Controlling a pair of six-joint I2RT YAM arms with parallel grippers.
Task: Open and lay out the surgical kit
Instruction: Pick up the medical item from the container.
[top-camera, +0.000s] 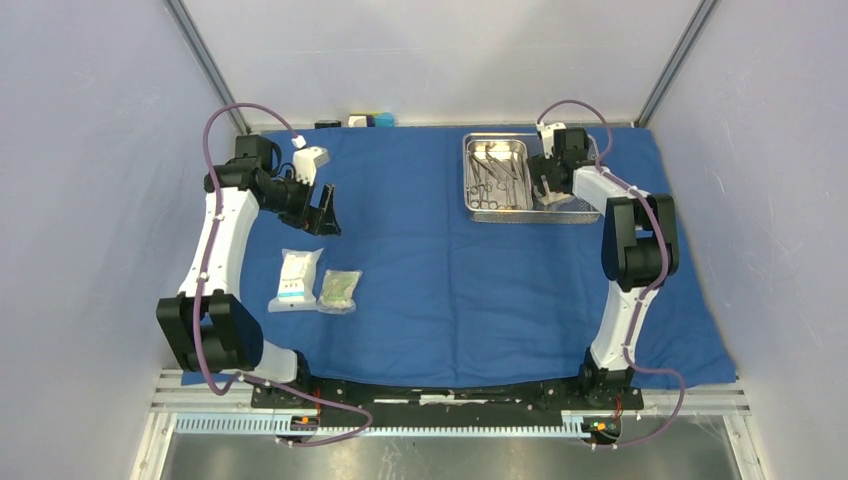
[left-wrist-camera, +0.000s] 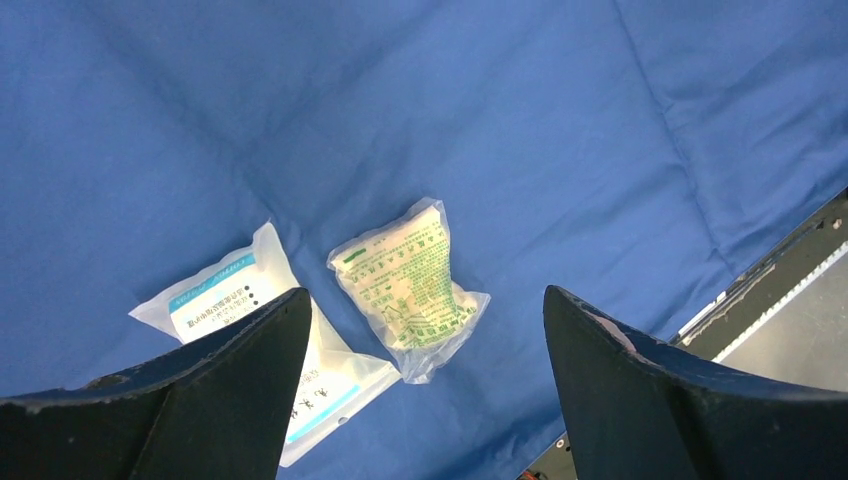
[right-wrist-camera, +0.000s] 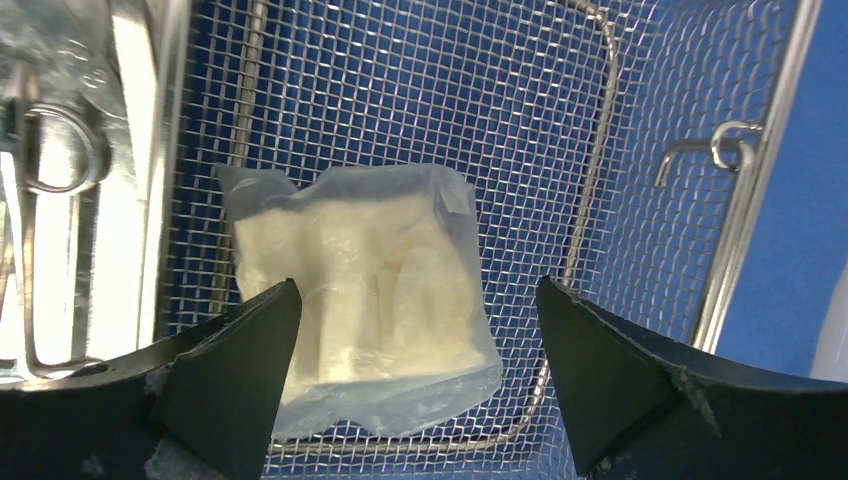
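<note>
The blue cloth wrap (top-camera: 450, 290) lay opened out flat, spread wide between the two arms and reaching from their bases to the far side. On its far right part sat the rectangular steel mesh tray (top-camera: 510, 219). The inner pan (top-camera: 500, 147) filled the tray's left side, and the slim scissor-like instruments (top-camera: 497, 180) lay jumbled together inside that pan. In the bare mesh compartment to the right of the pan lay a clear packet with pale contents (right-wrist-camera: 370, 270), flat on the mesh bottom.

The right claw (right-wrist-camera: 418, 285) hung directly over that packet, its jaws spread wide, one to each side, and gripped nothing. Whether the tips touched the packet or the mesh could not be told from the wrist view.

On the near left part of the cloth lay two more packets, just beside each other. The white packet with blue print (top-camera: 296, 280) was on the left and the clear packet with green print (top-camera: 340, 290) on the right, both lying flat.

The left claw (left-wrist-camera: 425, 300) hung above the cloth, farther out than the two packets and clear of them. Its jaws stood wide apart and empty. Its wrist view looked down on both packets, which showed between and beside the dark jaws.
</note>
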